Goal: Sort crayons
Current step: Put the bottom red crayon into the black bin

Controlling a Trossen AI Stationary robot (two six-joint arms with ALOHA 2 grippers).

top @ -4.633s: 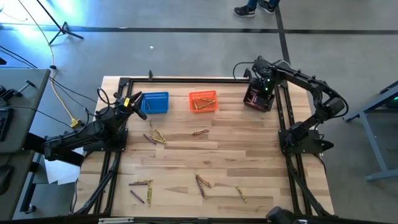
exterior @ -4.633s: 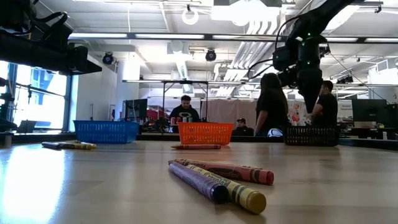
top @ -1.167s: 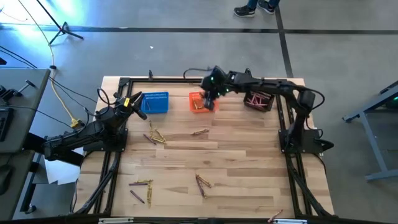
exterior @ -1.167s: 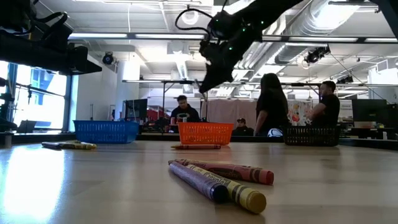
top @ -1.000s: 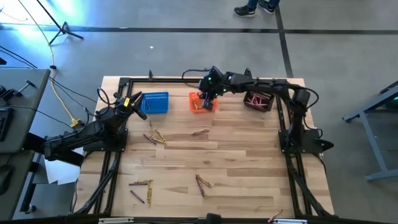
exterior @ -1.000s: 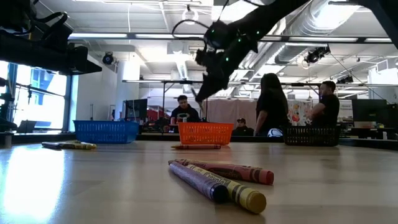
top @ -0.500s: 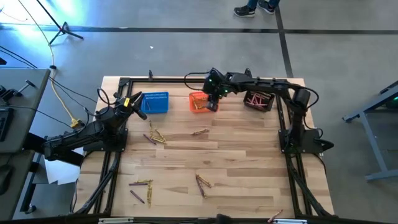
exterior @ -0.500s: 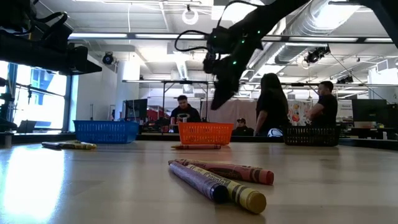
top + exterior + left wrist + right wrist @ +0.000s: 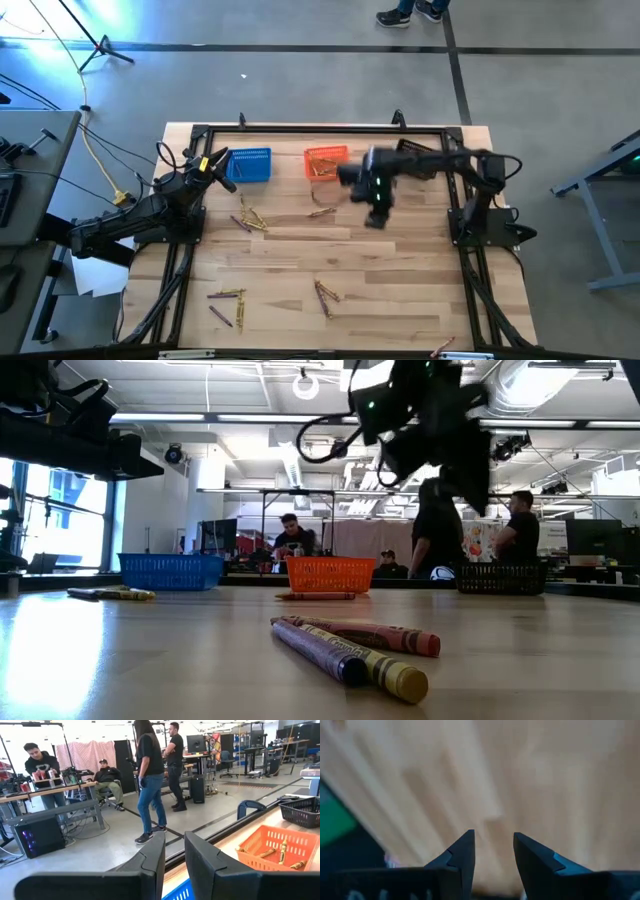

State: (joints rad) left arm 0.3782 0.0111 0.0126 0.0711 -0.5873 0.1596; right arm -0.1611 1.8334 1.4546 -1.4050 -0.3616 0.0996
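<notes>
Crayons lie loose on the wooden table: a cluster (image 9: 250,218) at left centre, one (image 9: 320,212) below the orange basket (image 9: 326,162), a cluster (image 9: 325,293) near the front, also in the low view (image 9: 350,645), and some (image 9: 225,300) at front left. My right gripper (image 9: 375,218) is open and empty above the table's middle, right of the single crayon; its wrist view (image 9: 492,845) shows only bare wood between the fingers. My left gripper (image 9: 220,161) waits by the blue basket (image 9: 250,165), its fingers a little apart (image 9: 175,855) and empty.
The orange basket (image 9: 272,847) holds yellow-gold crayons. A black basket (image 9: 500,578) stands at the back right, mostly under my right arm in the high view. One crayon (image 9: 445,345) lies by the front right edge. People stand in the room beyond the table.
My right gripper has left its place above the orange basket and swung toward the table's near edge and a little right, out over the table's middle. The crayons on the table and my left arm have kept still.
</notes>
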